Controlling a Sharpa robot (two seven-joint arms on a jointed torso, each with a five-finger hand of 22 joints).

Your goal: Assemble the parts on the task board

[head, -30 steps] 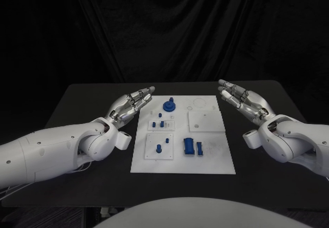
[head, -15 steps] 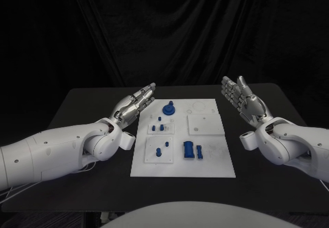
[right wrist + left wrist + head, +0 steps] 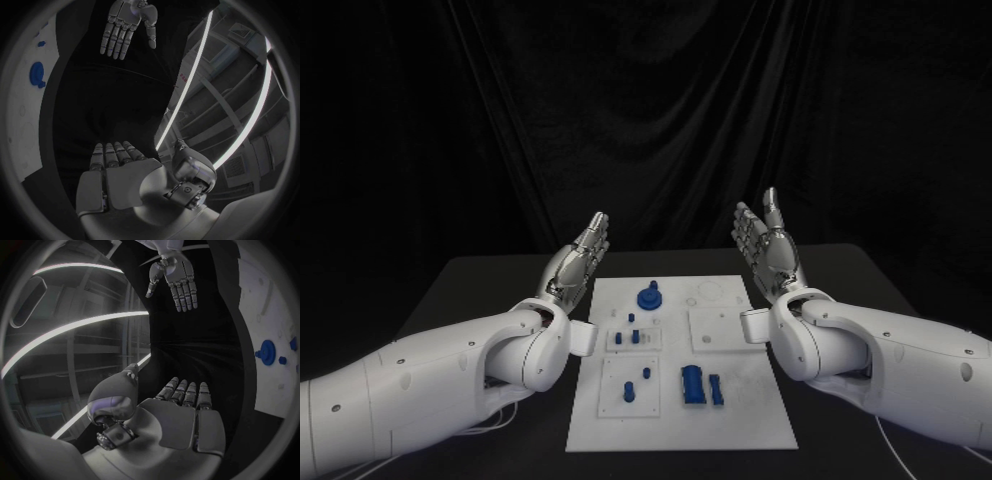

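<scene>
Fingers straight, spread, grasping nothing: left hand [image 3: 578,262], right hand [image 3: 767,250]. One task board [image 3: 750,420]; several blue parts [image 3: 694,386].

Open air above the board, hands raised at its far corners

The white board [image 3: 682,420] lies flat on the black table [image 3: 473,290]; its blue parts [image 3: 692,385] stand low, the round one [image 3: 649,297] near the far edge. The left hand [image 3: 577,262] and right hand [image 3: 764,245] are lifted, fingers straight and empty, well apart from each other, the gap between them unobstructed. Bare tabletop flanks the board on both sides.
</scene>
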